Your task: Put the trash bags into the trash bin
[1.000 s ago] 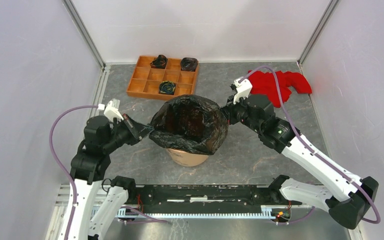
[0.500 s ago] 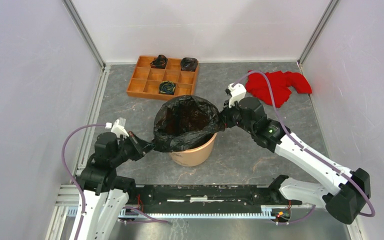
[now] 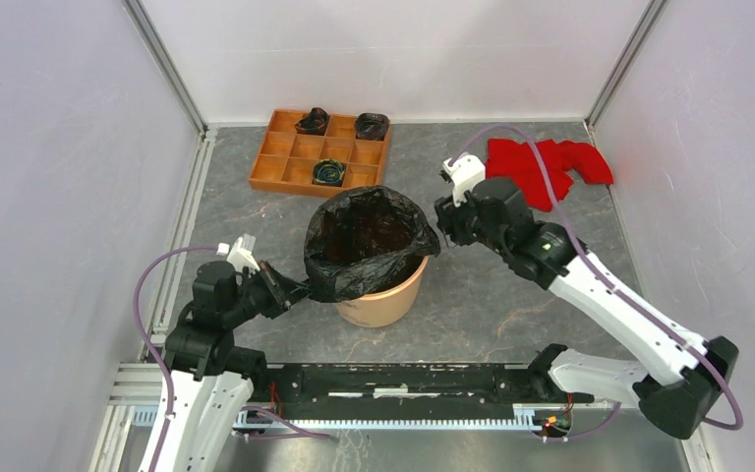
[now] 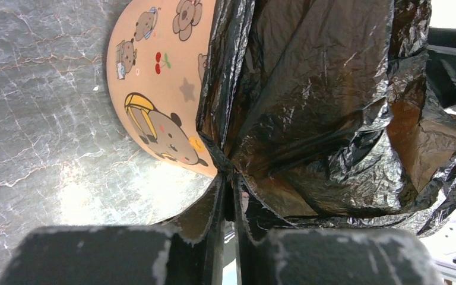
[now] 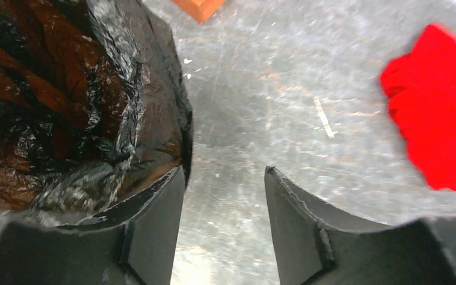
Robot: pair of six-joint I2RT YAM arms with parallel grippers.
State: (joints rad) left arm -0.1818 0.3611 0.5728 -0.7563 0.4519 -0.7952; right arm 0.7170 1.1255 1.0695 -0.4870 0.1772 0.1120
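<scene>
The black trash bag (image 3: 369,236) sits in the peach-orange trash bin (image 3: 385,303), its mouth wide and its film draped over the rim. My left gripper (image 3: 290,290) is low at the bin's left side. It is shut on a drawn-out fold of the bag's edge. In the left wrist view its tips (image 4: 228,177) pinch the bag (image 4: 320,101) beside the bin's cartoon-printed wall (image 4: 160,89). My right gripper (image 3: 442,218) stands open just off the bag's right rim. In the right wrist view it (image 5: 224,169) holds nothing, and its left finger lies against the bag (image 5: 65,89).
An orange-brown compartment tray (image 3: 285,162) stands at the back left, with three small rolled black bundles (image 3: 330,172) in it. A red cloth (image 3: 546,167) lies at the back right, also in the right wrist view (image 5: 433,107). White walls enclose the table.
My right gripper let go of the bag's right rim and opened. My left gripper moved down and nearer with the bag's edge. The bag dropped lower over the bin.
</scene>
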